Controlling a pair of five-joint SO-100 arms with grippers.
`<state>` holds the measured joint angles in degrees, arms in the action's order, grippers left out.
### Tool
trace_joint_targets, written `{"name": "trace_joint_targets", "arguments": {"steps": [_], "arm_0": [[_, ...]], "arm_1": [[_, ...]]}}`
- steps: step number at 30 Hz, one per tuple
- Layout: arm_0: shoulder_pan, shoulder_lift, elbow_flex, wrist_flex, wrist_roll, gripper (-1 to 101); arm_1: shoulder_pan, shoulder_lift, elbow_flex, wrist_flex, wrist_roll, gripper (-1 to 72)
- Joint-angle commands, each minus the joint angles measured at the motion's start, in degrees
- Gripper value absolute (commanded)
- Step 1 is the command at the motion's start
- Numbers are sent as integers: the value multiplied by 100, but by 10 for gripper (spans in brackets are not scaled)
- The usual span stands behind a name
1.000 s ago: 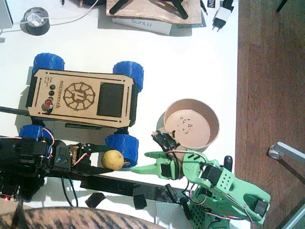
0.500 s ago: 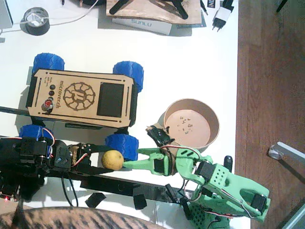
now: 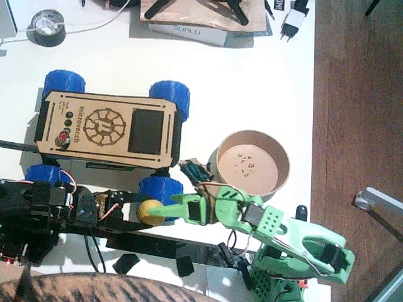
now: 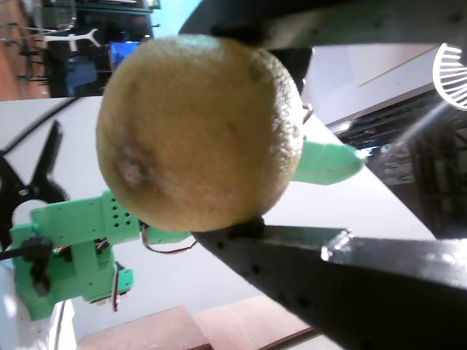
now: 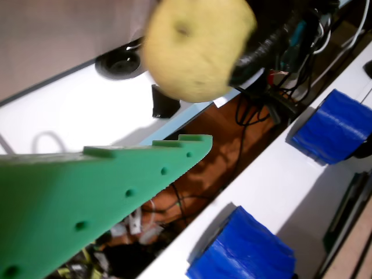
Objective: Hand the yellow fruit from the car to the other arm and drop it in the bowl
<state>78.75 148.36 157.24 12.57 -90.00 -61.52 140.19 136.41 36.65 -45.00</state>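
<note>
Half done: fruit (image 3: 150,211) off car (image 3: 108,131), clamped by left gripper (image 3: 141,204); right gripper (image 3: 165,211) spread around it; bowl (image 3: 253,163) drop pending.

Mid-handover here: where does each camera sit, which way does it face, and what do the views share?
Fixed view: overhead, looking down on the table, the car, the bowl and both arms.
A wrist view: on the black left arm, looking along its gripper shut on the yellow fruit, the green arm behind.
The other wrist view: on the green right arm, looking past its green gripper finger at the fruit and blue wheels.
All three share the fruit.
</note>
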Motion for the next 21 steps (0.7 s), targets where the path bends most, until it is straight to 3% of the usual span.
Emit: {"name": "trace_joint_targets", "arguments": {"steps": [1,13,21], "arm_0": [[35,-53,-70,-316,-79,1],[26,-123,-70,-176,-79,1],[18,-176,-70,-185,-79,1]], "arm_1": [[-44,-193,-404,-211,132,419],[-334,-835,-677,-343,598,427],[-712,-967,-246,-606,369,407]]}}
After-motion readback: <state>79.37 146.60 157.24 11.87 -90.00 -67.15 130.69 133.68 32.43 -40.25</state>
